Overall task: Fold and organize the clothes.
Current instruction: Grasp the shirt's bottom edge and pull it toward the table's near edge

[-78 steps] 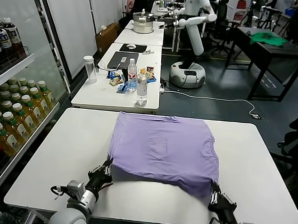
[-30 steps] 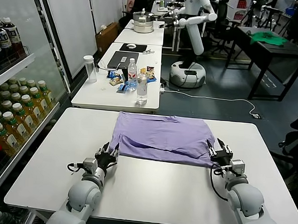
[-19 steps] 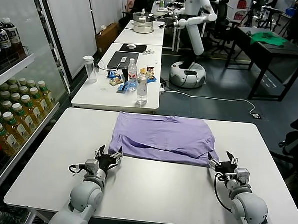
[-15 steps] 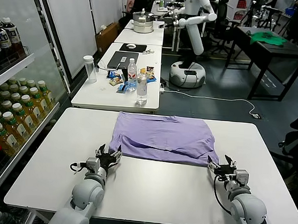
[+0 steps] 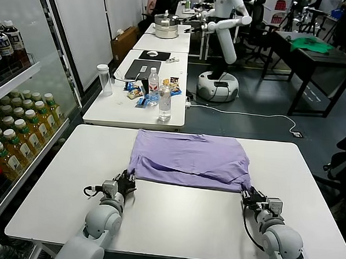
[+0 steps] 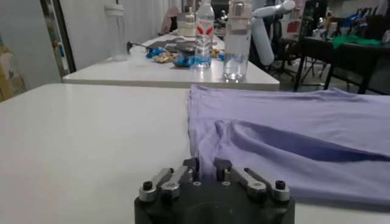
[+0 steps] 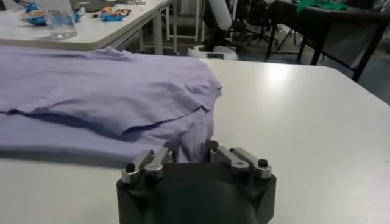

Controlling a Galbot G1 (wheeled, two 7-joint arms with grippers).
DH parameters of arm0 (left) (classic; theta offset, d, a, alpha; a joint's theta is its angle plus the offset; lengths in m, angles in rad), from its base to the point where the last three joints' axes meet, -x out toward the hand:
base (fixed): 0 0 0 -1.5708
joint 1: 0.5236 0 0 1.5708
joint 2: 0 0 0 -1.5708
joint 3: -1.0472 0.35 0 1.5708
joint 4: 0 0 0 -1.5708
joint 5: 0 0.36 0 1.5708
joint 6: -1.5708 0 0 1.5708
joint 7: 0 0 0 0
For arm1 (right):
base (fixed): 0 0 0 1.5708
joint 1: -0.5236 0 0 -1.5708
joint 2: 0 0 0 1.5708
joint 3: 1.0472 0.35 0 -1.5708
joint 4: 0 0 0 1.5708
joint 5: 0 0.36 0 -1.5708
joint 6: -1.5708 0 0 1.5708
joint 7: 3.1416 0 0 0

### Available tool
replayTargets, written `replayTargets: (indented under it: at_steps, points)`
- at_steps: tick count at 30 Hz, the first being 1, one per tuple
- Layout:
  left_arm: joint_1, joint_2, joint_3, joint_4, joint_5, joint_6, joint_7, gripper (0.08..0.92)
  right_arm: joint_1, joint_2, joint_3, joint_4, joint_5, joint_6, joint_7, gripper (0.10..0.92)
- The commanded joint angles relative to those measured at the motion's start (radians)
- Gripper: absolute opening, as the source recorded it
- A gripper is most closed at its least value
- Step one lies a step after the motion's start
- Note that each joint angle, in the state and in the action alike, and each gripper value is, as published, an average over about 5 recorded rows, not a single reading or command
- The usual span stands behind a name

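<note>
The white table (image 5: 174,222) is filling the lower half of the head view, with bare surface lying wide below the shirt's near edge and along both sides. The lavender T-shirt (image 5: 189,158) is lying folded at the frame's centre, its near hem running straight across. The left gripper (image 5: 125,181) is closing on the lower-left corner, fingers nearly shut on the fabric. The right gripper (image 5: 249,195) is apparently doing likewise at the lower-right corner, fingers drawing together on cloth
</note>
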State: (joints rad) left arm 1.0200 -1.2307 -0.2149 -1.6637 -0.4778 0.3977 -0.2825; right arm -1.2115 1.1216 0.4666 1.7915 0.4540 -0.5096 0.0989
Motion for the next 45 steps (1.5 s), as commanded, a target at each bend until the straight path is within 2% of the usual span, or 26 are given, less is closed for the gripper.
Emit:
replayTargets:
  at_steps: [1, 3, 11, 17, 21, 27, 32, 37, 41, 45]
  points:
    - [0.095, 0.023, -0.012, -0.143, -0.036, 0.011, 0.008, 0.129, -0.084, -0.002, 0.016, 0.095, 0.001, -0.011, 0.004, 0.135]
    - [0.135, 0.032, -0.024, -0.195, -0.044, 0.012, 0.009, 0.106, -0.13, -0.005, 0.036, 0.148, -0.003, -0.011, 0.007, 0.125]
    - [0.354, 0.083, -0.078, -0.401, -0.038, 0.015, 0.007, 0.106, -0.365, 0.001, 0.16, 0.372, -0.008, -0.013, 0.013, 0.125]
    - [0.513, 0.114, -0.12, -0.506, -0.02, 0.019, -0.004, 0.106, -0.549, 0.036, 0.219, 0.489, -0.077, 0.002, -0.004, 0.125]
    - [0.574, 0.127, -0.142, -0.546, 0.004, 0.032, -0.011, 0.106, -0.62, 0.048, 0.235, 0.518, -0.115, 0.005, -0.009, 0.125]
    - [0.601, 0.155, -0.162, -0.576, 0.031, 0.11, -0.002, 0.106, -0.636, 0.053, 0.239, 0.519, -0.185, -0.018, -0.01, 0.146]
    - [0.598, 0.159, -0.187, -0.617, 0.031, 0.159, 0.0, 0.131, -0.603, 0.045, 0.25, 0.532, -0.192, -0.013, -0.014, 0.268]
    - [0.538, 0.17, -0.206, -0.643, -0.005, 0.163, -0.01, 0.265, -0.498, 0.011, 0.257, 0.549, -0.123, -0.012, -0.013, 0.397]
    - [0.388, 0.183, -0.177, -0.565, -0.074, 0.173, -0.034, 0.394, -0.33, -0.041, 0.224, 0.459, -0.054, -0.033, 0.016, 0.518]
    - [0.199, 0.187, -0.124, -0.415, -0.146, 0.184, -0.059, 0.515, -0.096, -0.096, 0.128, 0.292, 0.015, -0.061, 0.048, 0.631]
